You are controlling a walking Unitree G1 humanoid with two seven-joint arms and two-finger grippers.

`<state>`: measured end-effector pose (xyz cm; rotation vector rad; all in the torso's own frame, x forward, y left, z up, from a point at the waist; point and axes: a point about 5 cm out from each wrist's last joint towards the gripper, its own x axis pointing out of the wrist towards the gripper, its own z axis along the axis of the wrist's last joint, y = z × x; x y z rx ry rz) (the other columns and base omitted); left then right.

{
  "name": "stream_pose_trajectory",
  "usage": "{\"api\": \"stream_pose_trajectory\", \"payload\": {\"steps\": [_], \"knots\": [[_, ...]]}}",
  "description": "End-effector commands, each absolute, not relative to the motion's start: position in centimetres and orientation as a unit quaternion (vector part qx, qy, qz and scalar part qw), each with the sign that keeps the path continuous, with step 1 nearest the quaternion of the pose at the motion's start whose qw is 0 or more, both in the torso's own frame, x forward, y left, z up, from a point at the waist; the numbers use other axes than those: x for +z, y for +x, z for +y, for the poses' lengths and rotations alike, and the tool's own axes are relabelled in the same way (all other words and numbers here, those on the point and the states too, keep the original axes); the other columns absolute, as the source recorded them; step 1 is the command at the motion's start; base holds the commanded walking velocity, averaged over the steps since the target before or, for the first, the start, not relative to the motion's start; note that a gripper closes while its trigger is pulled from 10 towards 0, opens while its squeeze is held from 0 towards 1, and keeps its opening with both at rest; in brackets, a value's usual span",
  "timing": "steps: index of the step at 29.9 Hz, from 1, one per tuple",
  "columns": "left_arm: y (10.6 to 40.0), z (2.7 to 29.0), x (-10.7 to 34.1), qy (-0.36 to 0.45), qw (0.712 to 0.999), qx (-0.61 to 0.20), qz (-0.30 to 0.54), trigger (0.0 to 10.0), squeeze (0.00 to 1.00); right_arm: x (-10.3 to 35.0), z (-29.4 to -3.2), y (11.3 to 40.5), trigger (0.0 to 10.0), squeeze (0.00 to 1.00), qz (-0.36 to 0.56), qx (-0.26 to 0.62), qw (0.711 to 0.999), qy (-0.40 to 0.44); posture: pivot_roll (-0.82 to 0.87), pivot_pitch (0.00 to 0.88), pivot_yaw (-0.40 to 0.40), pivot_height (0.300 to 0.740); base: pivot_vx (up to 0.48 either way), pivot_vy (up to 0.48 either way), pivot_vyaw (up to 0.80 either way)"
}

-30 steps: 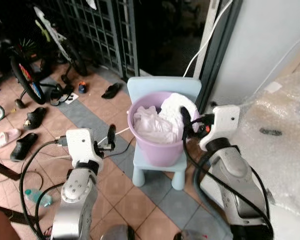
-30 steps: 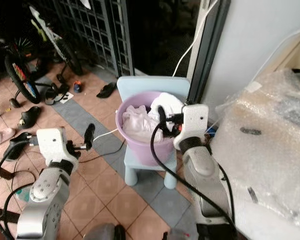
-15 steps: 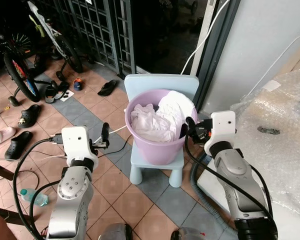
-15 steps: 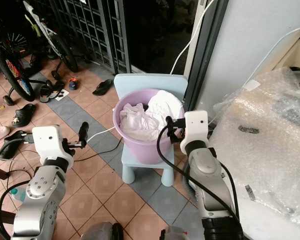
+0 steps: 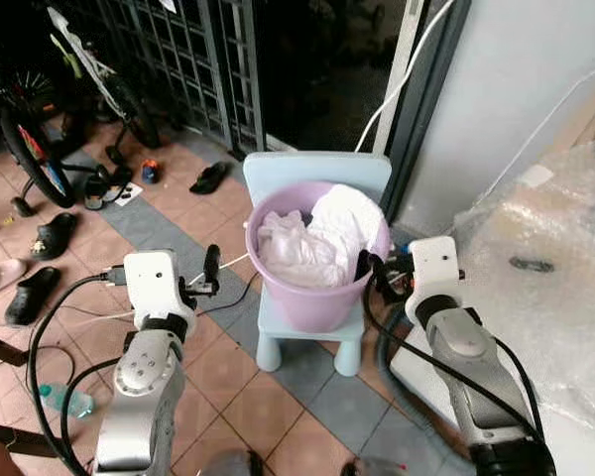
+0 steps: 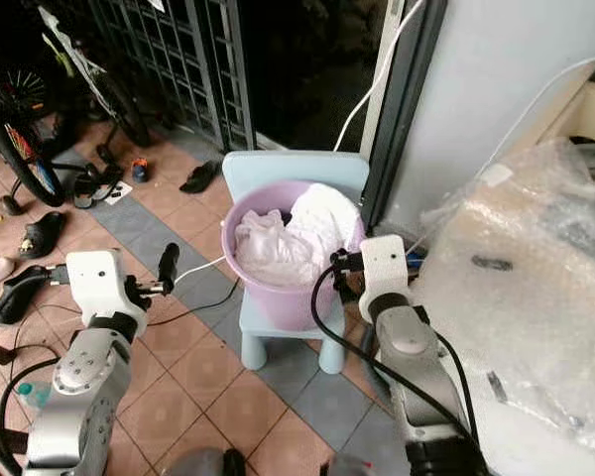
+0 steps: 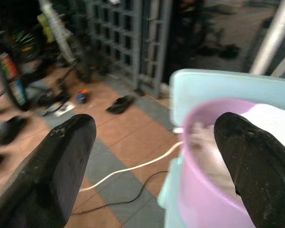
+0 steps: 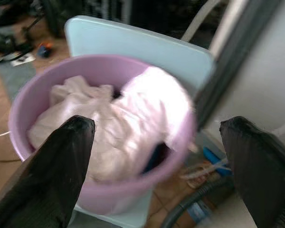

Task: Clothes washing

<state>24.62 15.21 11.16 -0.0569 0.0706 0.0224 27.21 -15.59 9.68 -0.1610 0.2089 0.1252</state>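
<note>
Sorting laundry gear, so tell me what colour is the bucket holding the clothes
Light purple. The bucket shows best in the left eye view, on a pale blue chair.

- The floor [image 5: 228, 367] is laid with terracotta tiles crossed by bands of grey ones.
- A dark doorway [image 5: 327, 69] opens behind the pale blue child's chair [image 5: 317, 178], which serves as the landmark here.
- Left of the chair, a metal grille gate [image 5: 198, 59] runs along the back.
- Further left, a bicycle [image 5: 40, 149] leans by the gate, with sandals [image 5: 55, 233] scattered on the tiles.
- Right of the chair rises a plain grey wall [image 5: 535, 89].
- Below that wall sits something wrapped in bubble wrap [image 5: 555, 288].
- A white cable [image 5: 412, 74] hangs down the door frame.
</note>
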Motion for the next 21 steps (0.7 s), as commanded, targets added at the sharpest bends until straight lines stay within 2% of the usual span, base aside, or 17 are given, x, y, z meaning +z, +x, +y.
{"api": "stream_pose_trajectory", "payload": {"steps": [1, 4, 9, 14, 19, 21], "knots": [[24.6, 15.6, 11.0, -0.024, 0.999, 0.018, 0.04, 10.0, 0.0, 9.9, -15.1, 27.5, 10.0, 0.0, 0.1, 0.064, 0.991, -0.069, -0.02, 0.083, 0.036, 0.74, 0.405, 0.0, 0.77], [24.5, 15.5, 11.0, -0.025, 0.999, 0.016, 0.043, 10.0, 0.0, 9.9, -15.4, 27.7, 10.0, 0.0, 0.105, 0.059, 0.99, -0.067, -0.02, 0.084, 0.034, 0.74, 0.415, 0.0, 0.57], [24.5, 15.4, 10.8, -0.024, 0.999, 0.015, 0.045, 10.0, 0.0, 9.5, -16.7, 27.8, 10.0, 0.0, 0.115, 0.024, 0.989, -0.089, -0.02, 0.084, 0.031, 0.74, 0.414, 0.241, 0.0], [24.5, 15.2, 10.8, -0.023, 0.999, 0.01, 0.048, 10.0, 0.0, 9.2, -17.4, 28.1, 10.0, 0.0, 0.129, -0.003, 0.985, -0.115, -0.02, 0.087, 0.025, 0.74, 0.408, 0.0, 0.0], [23.9, 14.6, 10.6, -0.01, 0.998, -0.002, 0.06, 10.0, 0.0, 8.4, -17.9, 28.0, 10.0, 0.0, 0.162, -0.027, 0.981, -0.103, 0.0, 0.095, 0.018, 0.74, 0.0, 0.0, 0.0], [22.9, 13.0, 11.5, 0.026, 0.997, -0.061, 0.028, 10.0, 0.0, 7.7, -18.4, 27.7, 10.0, 0.0, 0.187, -0.042, 0.978, -0.085, 0.01, 0.102, 0.02, 0.74, 0.0, 0.0, 0.0]]}}
